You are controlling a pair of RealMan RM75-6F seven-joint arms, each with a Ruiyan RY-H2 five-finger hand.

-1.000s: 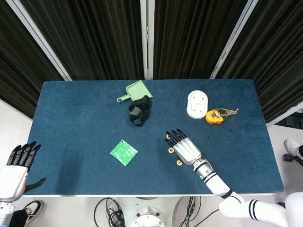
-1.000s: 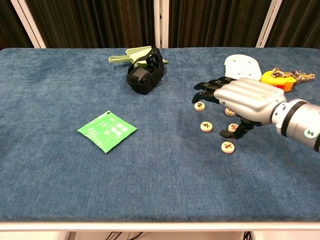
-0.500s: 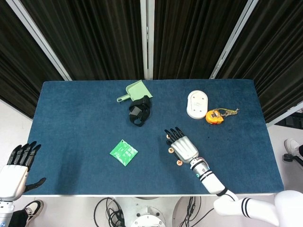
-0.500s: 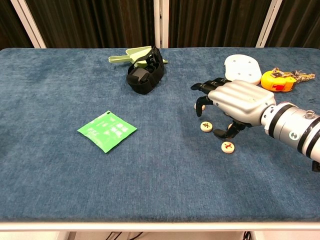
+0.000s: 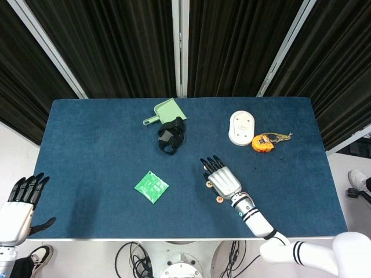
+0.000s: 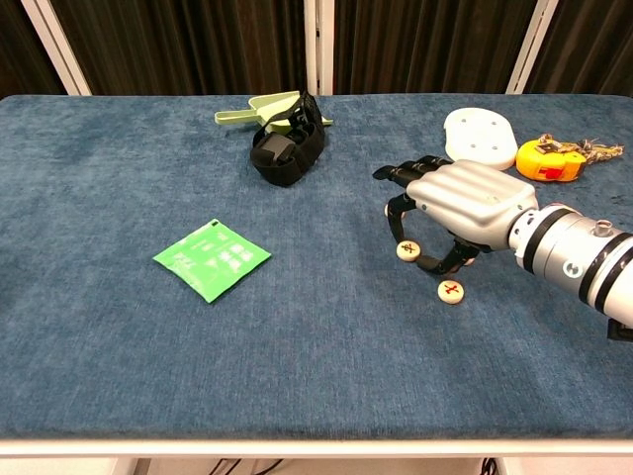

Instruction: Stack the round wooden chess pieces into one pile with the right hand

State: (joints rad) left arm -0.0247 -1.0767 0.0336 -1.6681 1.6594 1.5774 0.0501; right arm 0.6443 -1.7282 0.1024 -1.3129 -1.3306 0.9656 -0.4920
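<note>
Roughly nothing stacked yet, as far as shows. Left robot hand (image 5: 17, 209) hangs off the near-left desk corner, fingers spread, holding nothing. On the blue felt-like desk (image 6: 119, 327): flat green foil packet (image 6: 211, 259), then far-centre a pale green plastic dustpan (image 6: 265, 105) with a black strap bundle (image 6: 287, 148) against it. Right robot hand (image 6: 447, 203), silver shell and black fingers, sits arched over the chess pieces, fingertips down by one piece (image 6: 407, 250); cannot tell if it pinches anything. A second piece (image 6: 451, 291), flat pale wooden disc with a red mark, lies apart nearer the front edge. Others are likely hidden under the palm. Far right: white oval plastic item (image 6: 480, 137), orange tape measure (image 6: 552, 158).
</note>
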